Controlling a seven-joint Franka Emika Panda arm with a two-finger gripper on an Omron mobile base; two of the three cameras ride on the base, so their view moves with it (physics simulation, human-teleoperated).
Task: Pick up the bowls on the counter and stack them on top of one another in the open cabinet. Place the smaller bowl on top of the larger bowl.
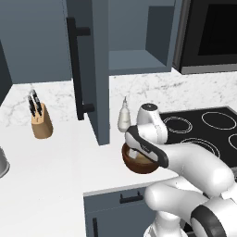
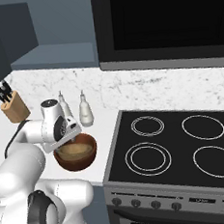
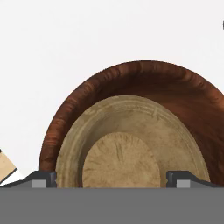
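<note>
Knife block far left on counter. Cabinet door open, shelf bare, so stack not yet moved up. Smaller bowl nested in larger bowl on counter edge, by stovetop. Gripper jaws wide, straddling tan rim, gripping nothing. Arm folded low, wrist pointing down over bowls.
</note>
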